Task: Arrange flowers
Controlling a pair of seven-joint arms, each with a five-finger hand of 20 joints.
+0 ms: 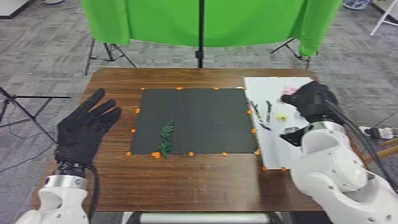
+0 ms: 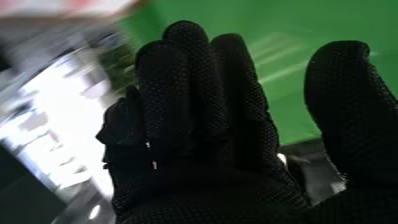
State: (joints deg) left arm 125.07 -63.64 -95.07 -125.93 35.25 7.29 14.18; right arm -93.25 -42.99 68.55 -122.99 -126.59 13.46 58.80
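In the head view my right hand [image 1: 309, 101] is over the white sheet [image 1: 275, 145] on the table's right side, close by a pink flower [image 1: 290, 90] that it partly covers. A small yellow flower [image 1: 282, 117] and some dark stems [image 1: 258, 114] lie on the sheet. A green leafy sprig [image 1: 166, 137] lies on the black mat [image 1: 209, 115]. My left hand [image 1: 84, 132] is open left of the mat, its fingers spread. In the right wrist view my right hand [image 2: 204, 125] has its fingers straight and its thumb apart, holding nothing.
Orange blobs [image 1: 156, 155] dot the edges of the mat on the brown table [image 1: 204, 185]. A green cloth [image 1: 249, 22] hangs beyond the table, with black stands around it. My dark right thumb is over the sheet beside the right forearm.
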